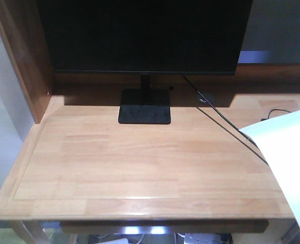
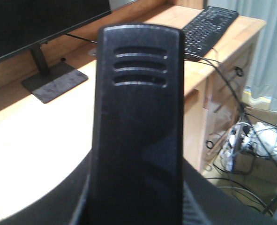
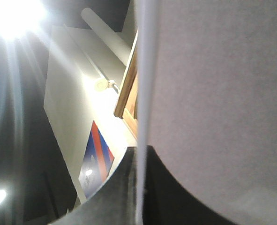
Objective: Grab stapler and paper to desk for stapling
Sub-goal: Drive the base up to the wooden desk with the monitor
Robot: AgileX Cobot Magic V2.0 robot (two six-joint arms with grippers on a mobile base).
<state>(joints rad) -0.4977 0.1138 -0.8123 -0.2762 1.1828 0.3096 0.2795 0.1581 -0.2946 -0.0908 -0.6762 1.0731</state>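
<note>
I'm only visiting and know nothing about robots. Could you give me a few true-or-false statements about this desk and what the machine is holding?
1. The monitor screen is dark. True.
2. The paper lies flat in the middle of the desk. False: the right end effector holds it up at the desk's right side.
3. A black keyboard lies on the desk. True.
4. The stapler sits on the desk. False: the left end effector holds it.
5. A black cable runs across the desktop. True.
</note>
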